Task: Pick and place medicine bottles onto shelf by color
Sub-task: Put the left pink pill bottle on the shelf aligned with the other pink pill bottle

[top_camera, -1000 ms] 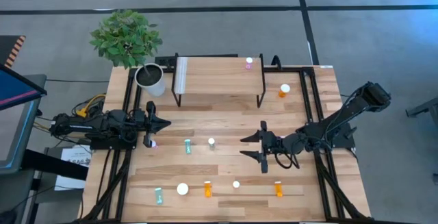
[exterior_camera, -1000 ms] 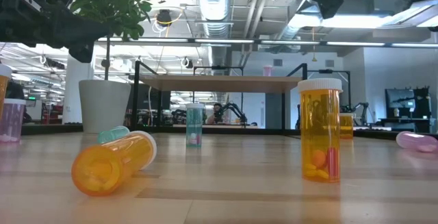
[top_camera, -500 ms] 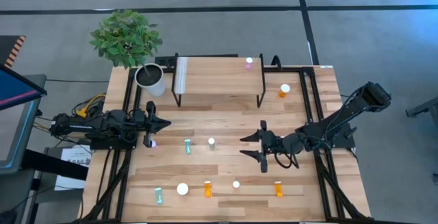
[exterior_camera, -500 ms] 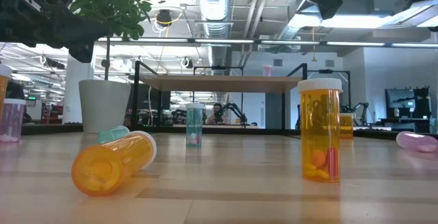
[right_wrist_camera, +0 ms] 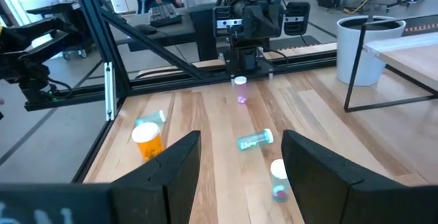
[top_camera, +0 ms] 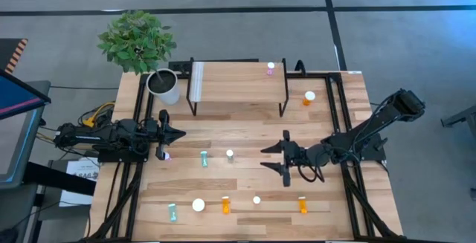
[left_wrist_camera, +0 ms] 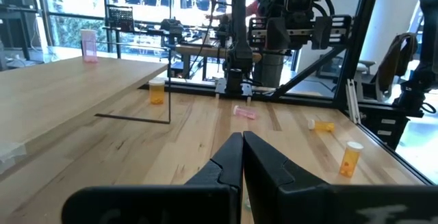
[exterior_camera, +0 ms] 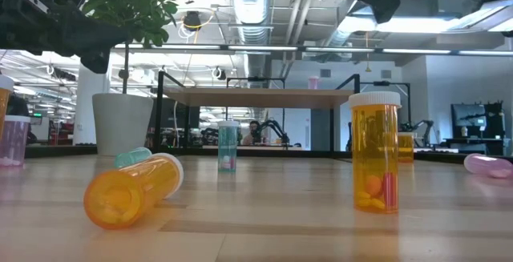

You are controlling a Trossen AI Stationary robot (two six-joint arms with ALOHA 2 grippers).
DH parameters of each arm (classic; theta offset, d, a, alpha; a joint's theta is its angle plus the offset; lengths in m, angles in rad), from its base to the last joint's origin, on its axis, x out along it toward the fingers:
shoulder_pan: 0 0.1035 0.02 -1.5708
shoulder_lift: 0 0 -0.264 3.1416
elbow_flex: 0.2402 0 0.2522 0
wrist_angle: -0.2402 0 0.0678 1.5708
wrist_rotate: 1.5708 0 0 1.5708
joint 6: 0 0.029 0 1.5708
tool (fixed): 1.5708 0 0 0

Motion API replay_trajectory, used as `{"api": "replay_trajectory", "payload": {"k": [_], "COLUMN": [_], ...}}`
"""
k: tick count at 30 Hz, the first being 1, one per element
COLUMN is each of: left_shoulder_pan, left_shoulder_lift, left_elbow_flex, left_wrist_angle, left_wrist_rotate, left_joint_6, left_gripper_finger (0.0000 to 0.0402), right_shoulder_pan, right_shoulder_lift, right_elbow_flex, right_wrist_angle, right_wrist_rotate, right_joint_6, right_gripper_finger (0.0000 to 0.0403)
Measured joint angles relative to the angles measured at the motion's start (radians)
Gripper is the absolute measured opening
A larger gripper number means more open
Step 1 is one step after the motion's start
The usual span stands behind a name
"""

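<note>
The shelf (top_camera: 238, 87) stands at the table's far side with one pink bottle (top_camera: 271, 68) upright near its far right corner. The other medicine bottles are scattered on the table: an orange one (top_camera: 309, 97) right of the shelf, a pink one (top_camera: 165, 154), a teal one (top_camera: 204, 158) and a white-capped one (top_camera: 230, 154) mid-table, and several along the near edge (top_camera: 226, 205). My left gripper (top_camera: 178, 133) rests shut and level at the left, holding nothing. My right gripper (top_camera: 271, 159) hovers open right of centre, its fingers pointing at the mid-table bottles (right_wrist_camera: 254, 140).
A white plant pot (top_camera: 165, 87) with a leafy plant stands just left of the shelf. Black frame rails run along both table sides (top_camera: 338, 117). Bare wood lies between the shelf's front legs and the mid-table bottles.
</note>
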Motion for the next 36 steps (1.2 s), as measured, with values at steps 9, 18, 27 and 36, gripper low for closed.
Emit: {"api": "replay_trajectory", "payload": {"k": [9,18,27,36], "left_shoulder_pan": [0.0,0.0,0.0,0.0], "left_shoulder_lift": [0.0,0.0,0.0,0.039], "left_elbow_flex": [0.0,0.0,0.011,0.118], "left_wrist_angle": [0.0,0.005,0.059,-0.035], "left_wrist_rotate": [0.002,-0.033,-0.07,-0.076], "left_joint_6": [-0.123,-0.182,-0.205,-0.222], "left_gripper_finger": [0.0,0.0,0.0,0.0], "right_shoulder_pan": [-0.008,-0.041,-0.037,-0.037], "right_shoulder_lift": [0.0,0.0,0.0,0.0], "right_elbow_flex": [0.0,0.0,0.0,0.0], "right_wrist_angle": [0.0,-0.006,-0.007,-0.006], "right_wrist_rotate": [0.0,0.0,0.0,0.0], "right_joint_6": [0.0,-0.001,-0.016,-0.018], "right_gripper_finger": [0.0228,0.0228,0.0228,0.0228]}}
